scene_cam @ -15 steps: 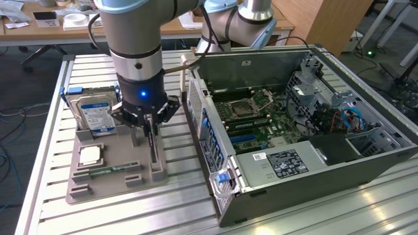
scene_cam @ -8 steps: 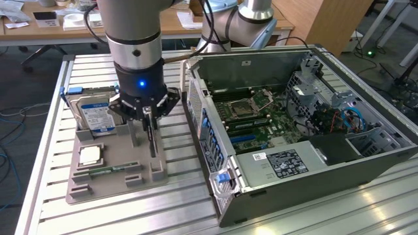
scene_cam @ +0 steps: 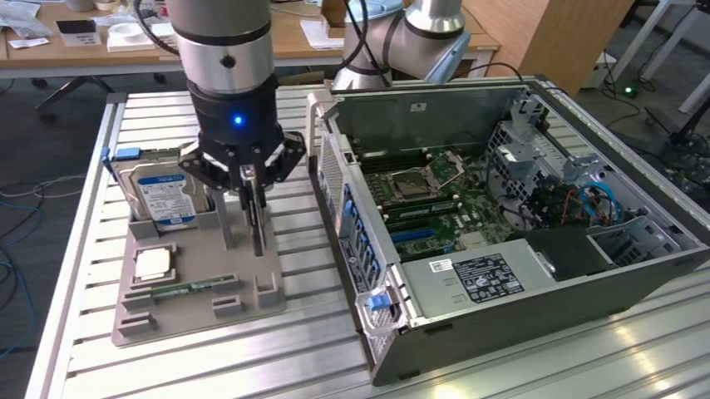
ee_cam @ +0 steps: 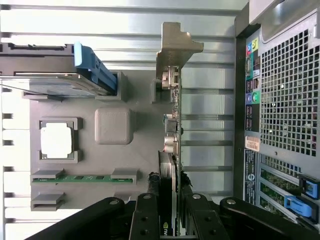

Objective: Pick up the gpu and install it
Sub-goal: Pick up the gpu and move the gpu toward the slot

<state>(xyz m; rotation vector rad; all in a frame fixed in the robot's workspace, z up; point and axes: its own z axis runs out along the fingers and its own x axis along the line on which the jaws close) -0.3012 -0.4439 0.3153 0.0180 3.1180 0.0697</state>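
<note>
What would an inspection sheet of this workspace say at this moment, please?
Surface: slatted metal table, carrying a grey holder tray and an open computer case.
Job's things: gpu is held above the tray, not yet in the case.
Clutter: hard drive, processor and memory stick, all seated in the tray.
Grippers: hand shut on the gpu's upper edge.
Cables: blue cables inside the case.
Surroundings: wooden desk with papers behind the table.
</note>
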